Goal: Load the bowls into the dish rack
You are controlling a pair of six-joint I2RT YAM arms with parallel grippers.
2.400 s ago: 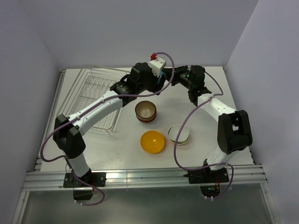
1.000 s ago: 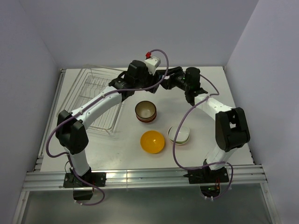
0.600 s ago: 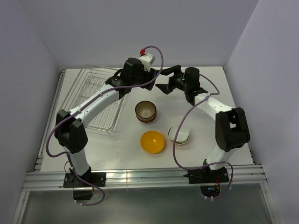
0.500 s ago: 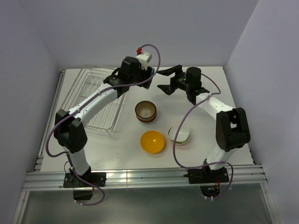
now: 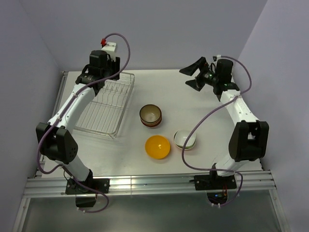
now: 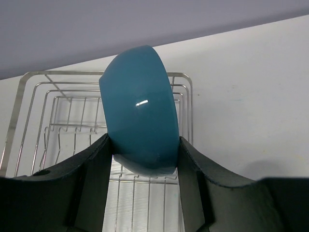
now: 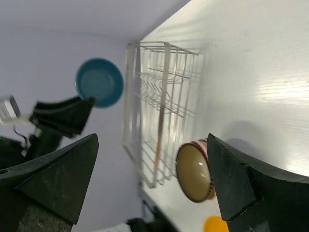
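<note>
White table (image 5: 212, 121), lilac walls (image 5: 169, 34); L fingers (image 6: 87, 188) grip teal bowl (image 6: 140, 125) near rack (image 5: 104, 108).

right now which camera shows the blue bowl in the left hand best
Left wrist. The blue bowl fills the centre, held on edge in the left hand, with the dish rack behind. The right wrist view shows it small, open side facing the camera. In the top external view it cannot be made out.
</note>
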